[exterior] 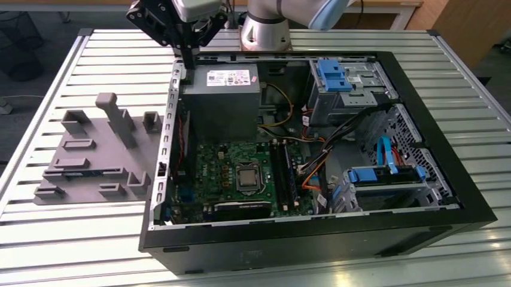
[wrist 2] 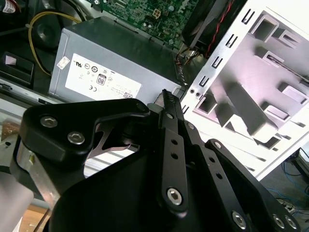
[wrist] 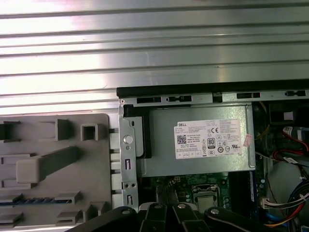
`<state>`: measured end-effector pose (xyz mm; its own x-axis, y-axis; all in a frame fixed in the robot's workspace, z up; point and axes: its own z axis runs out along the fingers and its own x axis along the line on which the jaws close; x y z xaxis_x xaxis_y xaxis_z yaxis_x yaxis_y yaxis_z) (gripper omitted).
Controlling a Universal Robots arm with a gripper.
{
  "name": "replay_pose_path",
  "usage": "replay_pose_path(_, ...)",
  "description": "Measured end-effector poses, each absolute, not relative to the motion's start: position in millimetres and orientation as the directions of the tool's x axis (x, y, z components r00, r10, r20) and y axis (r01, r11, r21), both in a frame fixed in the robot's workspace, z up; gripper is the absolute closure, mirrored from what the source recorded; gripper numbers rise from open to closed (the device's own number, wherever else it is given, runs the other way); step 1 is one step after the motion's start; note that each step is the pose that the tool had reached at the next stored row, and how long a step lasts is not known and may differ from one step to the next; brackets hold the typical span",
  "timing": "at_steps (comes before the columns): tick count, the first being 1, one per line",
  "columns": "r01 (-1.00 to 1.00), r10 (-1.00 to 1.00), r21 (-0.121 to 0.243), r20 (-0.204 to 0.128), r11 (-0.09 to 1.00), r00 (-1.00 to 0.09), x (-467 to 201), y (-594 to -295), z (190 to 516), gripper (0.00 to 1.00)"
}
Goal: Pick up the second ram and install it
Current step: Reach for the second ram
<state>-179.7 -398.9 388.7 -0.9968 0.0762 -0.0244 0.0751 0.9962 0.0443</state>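
On the slatted aluminium table (exterior: 96,48), an open black computer case (exterior: 319,239) lies beside a grey slotted tray (exterior: 88,130) holding the blue-green second ram (exterior: 80,174). My gripper (exterior: 189,78), empty and pinched shut, hangs at that case's wall; swinging across could clip it.

A table (exterior: 96,239) of ribbed, silvery metal slats is seen, the slats running from the exterior view's left to its right. An open black computer case (exterior: 319,242) is laid flat on it, taking up the middle and the exterior view's right. A grey moulded holder (exterior: 88,152) is set directly on the slats just beside the case, on the exterior view's left. At the far edge, the arm's round grey base (exterior: 266,33) is planted behind the case. Bare slats are left showing near the front corner.
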Motion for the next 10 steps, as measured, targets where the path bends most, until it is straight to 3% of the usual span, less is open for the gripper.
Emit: replay_pose_path(10,0.075,0.076,0.044,-0.024,0.996,-0.997,-183.9,-398.9,388.4,0.89)
